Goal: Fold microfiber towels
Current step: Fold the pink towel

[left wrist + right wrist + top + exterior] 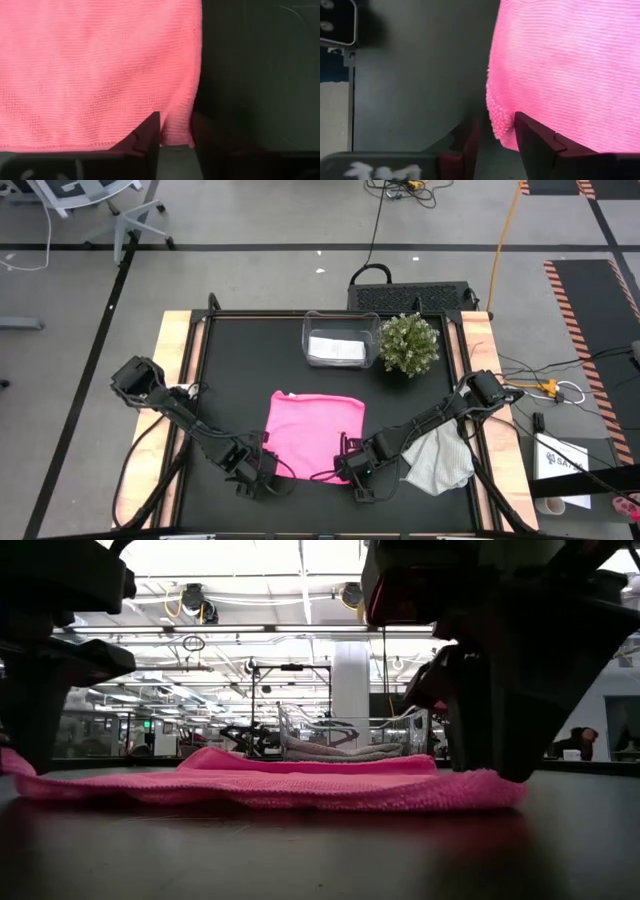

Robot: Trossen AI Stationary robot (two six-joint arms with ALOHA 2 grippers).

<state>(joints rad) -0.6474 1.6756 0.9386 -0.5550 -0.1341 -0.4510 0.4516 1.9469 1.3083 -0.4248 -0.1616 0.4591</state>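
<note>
The pink towel (314, 433) lies flat on the mat (230, 360), in front of the bin (341, 340). My left gripper (268, 477) is open around its near left corner; my right gripper (352, 471) is open around the near right one. A pale towel (438, 462) sits crumpled beside the right arm.

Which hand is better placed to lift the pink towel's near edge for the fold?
Neither alone. The left hand sits at the pink towel's near left corner, the right hand at its near right corner, each with fingers around the cloth edge. Probably both lift together.
</note>
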